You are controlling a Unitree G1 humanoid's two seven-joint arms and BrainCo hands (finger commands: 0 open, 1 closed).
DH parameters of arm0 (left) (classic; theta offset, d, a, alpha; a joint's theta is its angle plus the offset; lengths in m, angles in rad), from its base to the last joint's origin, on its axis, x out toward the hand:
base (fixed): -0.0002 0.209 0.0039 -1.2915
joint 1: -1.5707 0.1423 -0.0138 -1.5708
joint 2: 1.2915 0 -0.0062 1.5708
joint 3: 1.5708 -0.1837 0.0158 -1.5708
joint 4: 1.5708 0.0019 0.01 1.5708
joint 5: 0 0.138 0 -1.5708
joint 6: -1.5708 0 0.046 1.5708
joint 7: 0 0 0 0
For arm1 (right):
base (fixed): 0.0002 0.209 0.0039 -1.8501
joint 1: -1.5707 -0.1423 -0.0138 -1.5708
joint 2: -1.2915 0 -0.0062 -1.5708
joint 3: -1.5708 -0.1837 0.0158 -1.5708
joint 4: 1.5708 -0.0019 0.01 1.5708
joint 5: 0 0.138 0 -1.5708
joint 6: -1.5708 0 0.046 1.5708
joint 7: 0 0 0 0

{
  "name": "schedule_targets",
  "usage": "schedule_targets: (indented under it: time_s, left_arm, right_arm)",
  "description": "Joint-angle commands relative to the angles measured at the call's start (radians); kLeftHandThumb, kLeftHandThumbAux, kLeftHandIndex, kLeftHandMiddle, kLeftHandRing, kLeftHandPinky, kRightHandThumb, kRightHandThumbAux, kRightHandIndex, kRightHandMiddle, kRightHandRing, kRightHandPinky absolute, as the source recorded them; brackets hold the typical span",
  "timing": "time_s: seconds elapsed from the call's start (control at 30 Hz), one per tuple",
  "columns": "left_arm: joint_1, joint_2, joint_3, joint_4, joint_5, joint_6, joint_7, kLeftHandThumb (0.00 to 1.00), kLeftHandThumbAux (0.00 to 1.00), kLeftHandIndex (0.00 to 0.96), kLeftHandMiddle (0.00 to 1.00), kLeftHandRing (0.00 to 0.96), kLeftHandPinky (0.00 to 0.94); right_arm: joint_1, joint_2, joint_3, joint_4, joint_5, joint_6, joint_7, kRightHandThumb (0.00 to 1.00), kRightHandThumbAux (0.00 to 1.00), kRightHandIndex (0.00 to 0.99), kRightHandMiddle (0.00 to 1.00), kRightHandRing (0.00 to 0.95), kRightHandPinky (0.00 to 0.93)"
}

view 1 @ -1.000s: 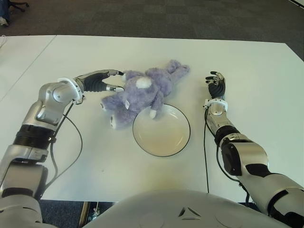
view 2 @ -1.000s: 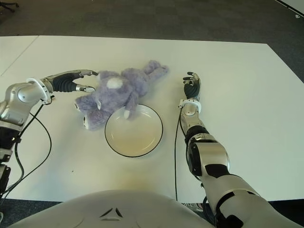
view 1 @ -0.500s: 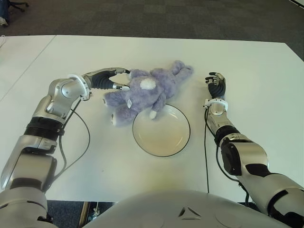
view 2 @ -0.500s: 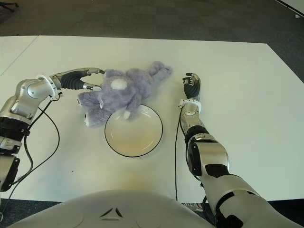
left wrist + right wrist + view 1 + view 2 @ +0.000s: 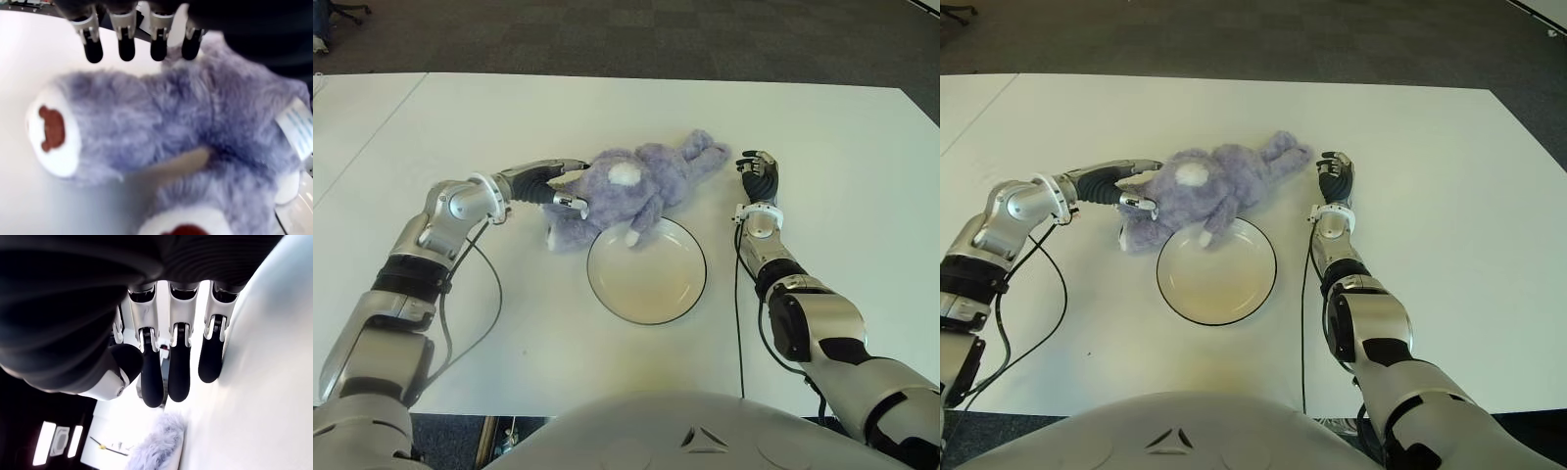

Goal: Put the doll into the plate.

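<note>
A fluffy lilac doll (image 5: 628,186) with a white tail patch lies on the white table (image 5: 832,127), just behind the white black-rimmed plate (image 5: 651,289). One white-tipped front paw overhangs the plate's far-left rim. My left hand (image 5: 574,184) is open against the doll's left side, fingers above it and thumb low beside it. The left wrist view shows straight fingers (image 5: 126,46) over the doll's fur (image 5: 161,122), with no grasp. My right hand (image 5: 759,174) is open beside the doll's ears, on their right.
Black cables trail on the table from the left arm (image 5: 481,299) and the right arm (image 5: 737,313). Dark carpet (image 5: 636,39) lies beyond the table's far edge. A second white table (image 5: 352,117) adjoins on the left.
My left hand has swept rightward, pushing the doll along the table toward the plate and the right hand. The doll's ears now lie close to the right hand, which has not moved.
</note>
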Motion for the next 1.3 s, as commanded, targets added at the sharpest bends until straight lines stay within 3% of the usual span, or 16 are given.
schedule_targets:
  time_s: [0.03,0.67,1.03,1.3]
  left_arm:
    - [0.070,0.012,0.005,-0.060,-0.015,-0.036,-0.014,0.000,0.249,0.000,0.000,0.000,0.000]
    - [0.133,0.045,0.026,-0.154,-0.057,-0.021,-0.060,0.000,0.288,0.000,0.000,0.000,0.000]
    - [0.148,0.082,0.052,-0.198,-0.089,0.034,-0.115,0.000,0.288,0.000,0.000,0.000,0.000]
    - [0.124,0.041,0.046,-0.161,-0.023,0.040,-0.037,0.000,0.315,0.000,0.000,0.000,0.000]
  right_arm:
    - [0.169,0.046,-0.009,0.102,0.011,0.072,0.021,0.826,0.698,0.372,0.480,0.341,0.296]
    - [0.167,0.043,-0.009,0.100,0.017,0.082,0.034,0.825,0.699,0.378,0.463,0.310,0.298]
    - [0.164,0.045,-0.008,0.099,0.019,0.089,0.030,0.826,0.698,0.383,0.459,0.298,0.283]
    - [0.161,0.043,0.001,0.100,0.012,0.098,0.028,0.828,0.696,0.404,0.443,0.260,0.238]
